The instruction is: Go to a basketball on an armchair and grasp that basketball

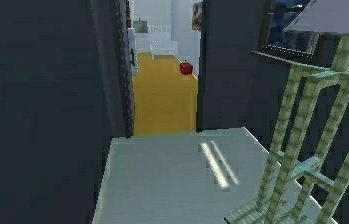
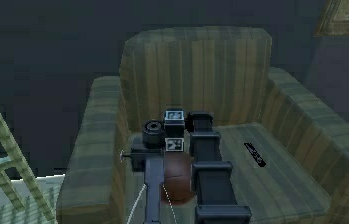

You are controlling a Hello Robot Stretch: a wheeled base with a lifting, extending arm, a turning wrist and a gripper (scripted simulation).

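Observation:
A green striped armchair [image 2: 197,70] stands in the middle of the arm side view. A round brown-orange ball [image 2: 179,182], matching a basketball, lies at the front of its seat, partly hidden by the dark arm bar [image 2: 214,185]. The arm rises from the bottom edge over the seat. At its far end stand the two white marker squares [image 2: 173,122], with the gripper [image 2: 142,150] just left of them, above the seat's left side. The ball sits close under the gripper's body. I cannot tell whether the gripper holds anything.
A small dark flat thing [image 2: 254,153] lies on the seat's right side. A pale green ladder-like frame [image 1: 304,140] stands at the forward view's right and again as a frame [image 2: 0,150] at the arm side view's left. Ahead, a doorway leads onto a yellow floor [image 1: 164,95] with a small red thing [image 1: 186,68].

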